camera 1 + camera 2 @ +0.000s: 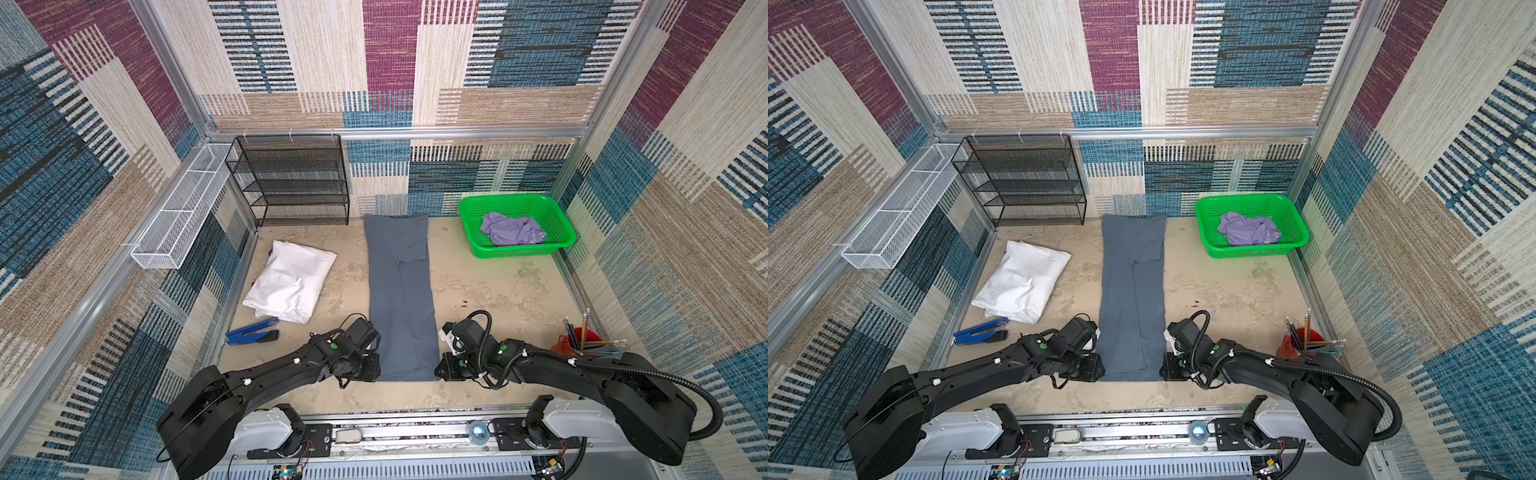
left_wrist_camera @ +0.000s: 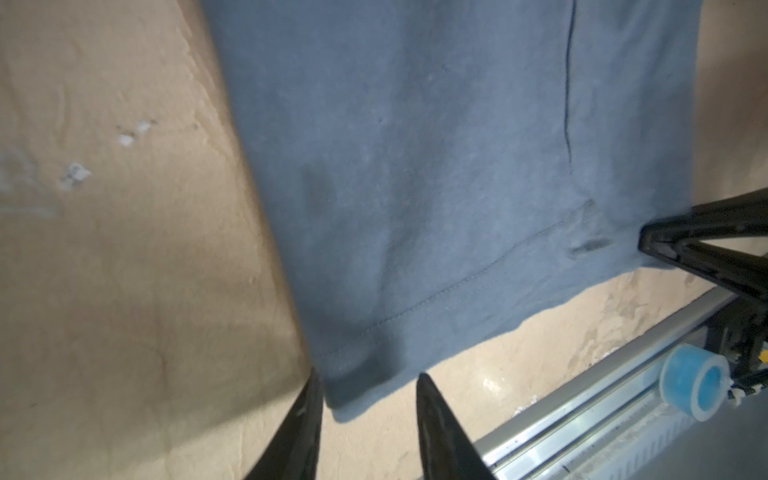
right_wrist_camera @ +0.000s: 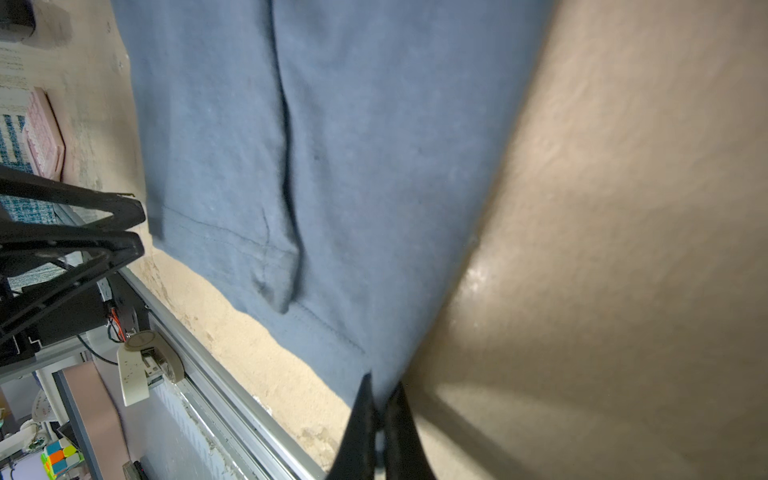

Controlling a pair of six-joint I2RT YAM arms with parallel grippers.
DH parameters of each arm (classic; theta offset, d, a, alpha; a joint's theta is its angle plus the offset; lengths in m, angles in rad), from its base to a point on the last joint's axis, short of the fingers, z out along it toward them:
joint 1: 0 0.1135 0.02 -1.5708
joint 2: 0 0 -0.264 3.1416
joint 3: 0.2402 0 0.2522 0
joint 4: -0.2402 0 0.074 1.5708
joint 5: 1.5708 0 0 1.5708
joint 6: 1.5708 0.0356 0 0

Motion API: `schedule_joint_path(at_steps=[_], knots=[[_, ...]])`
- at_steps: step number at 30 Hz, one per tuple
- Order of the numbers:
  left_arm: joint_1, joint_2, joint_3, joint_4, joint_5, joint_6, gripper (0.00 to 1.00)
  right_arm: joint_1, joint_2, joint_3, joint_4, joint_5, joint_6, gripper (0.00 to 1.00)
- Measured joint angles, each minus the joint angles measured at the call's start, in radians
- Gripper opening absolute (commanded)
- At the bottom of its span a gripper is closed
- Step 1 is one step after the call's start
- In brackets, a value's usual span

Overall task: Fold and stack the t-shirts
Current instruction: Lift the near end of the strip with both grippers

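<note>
The slate blue-grey t-shirt (image 1: 401, 299) (image 1: 1131, 299) lies flat in the middle of the table as a long narrow strip, its hem toward the arms. My left gripper (image 2: 369, 376) (image 1: 374, 370) is at the near left hem corner, open, with that corner lying between its fingers. My right gripper (image 3: 383, 380) (image 1: 440, 370) is shut on the near right hem corner of the t-shirt (image 3: 332, 166). The lavender t-shirt (image 1: 513, 228) (image 1: 1250, 228) sits crumpled in the green basket (image 1: 519, 251) at the back right.
A white cloth bundle (image 1: 291, 282) and a blue stapler (image 1: 251, 331) lie left of the strip. A black mesh shelf (image 1: 291, 183) and a white wire tray (image 1: 178, 208) stand at the back left. A red pencil cup (image 1: 569, 343) stands at the right. The metal rail (image 1: 415, 419) carries a blue tape roll (image 2: 692, 384).
</note>
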Motion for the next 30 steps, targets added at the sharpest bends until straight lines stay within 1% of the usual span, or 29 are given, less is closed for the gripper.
schedule_joint_path(at_steps=[8,14,19,24,27,30], knots=[[-0.051,0.050,0.072,-0.050,-0.060,-0.008,0.37,0.000,0.010,0.000,0.004,0.000,-0.003,0.00],[-0.086,0.124,0.095,-0.082,-0.110,-0.014,0.36,0.001,0.012,0.002,0.004,0.000,-0.003,0.00],[-0.111,0.179,0.114,-0.083,-0.148,-0.022,0.24,0.002,0.012,-0.006,0.019,-0.002,-0.003,0.00],[-0.126,0.193,0.125,-0.089,-0.180,-0.032,0.14,0.003,0.002,-0.016,0.027,-0.001,-0.001,0.00],[-0.127,0.184,0.123,-0.091,-0.181,-0.038,0.11,0.003,-0.008,-0.024,0.028,0.000,0.007,0.00],[-0.130,0.156,0.113,-0.100,-0.184,-0.041,0.10,0.003,-0.022,-0.036,0.029,0.000,0.021,0.00]])
